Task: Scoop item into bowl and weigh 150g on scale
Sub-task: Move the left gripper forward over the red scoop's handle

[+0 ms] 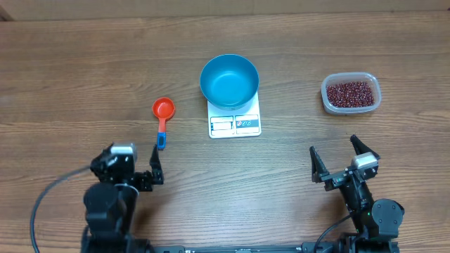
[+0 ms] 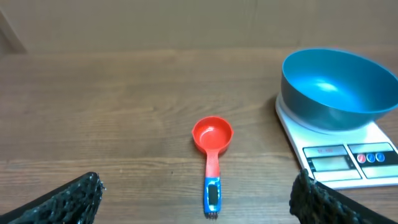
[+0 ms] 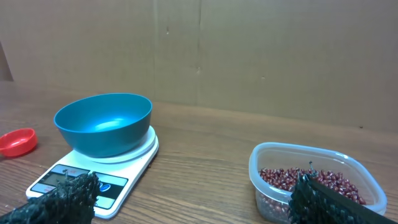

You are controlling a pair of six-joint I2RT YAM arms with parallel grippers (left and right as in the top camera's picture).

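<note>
Overhead view is showing the little white scale (image 1: 235, 121) sitting around the middle of the wooden table (image 1: 84, 70). The light-blue bowl (image 1: 228, 80) is resting right on top of it, covering the back part of the scale and leaving the display strip along the front edge showing. The beans (image 1: 349, 92) are sitting as a loose dark red pile inside a clear plastic tub (image 1: 376, 98), which is parked well off to the right of the scale and not touching it. A small scoop (image 1: 162, 116) with a red cup and a blue handle tip is lying flat on the wood to the left of the scale, apart from it, with the handle end pointing back toward the robot. The left gripper (image 1: 132, 153) is hanging out left of the scale and closer to the robot, with its jaws spread wide and nothing between them. In the left wrist view the scoop is lying out ahead between the two black fingers (image 2: 68, 199), not touching either. The right gripper (image 1: 333, 144) is sitting right of the scale, also closer to the robot, with its jaws likewise gaping wide and gripping nothing. The right wrist view is catching the bowl on the scale at left and the tub at right, with a brown cardboard wall (image 3: 249, 50) standing behind the scale.
</note>
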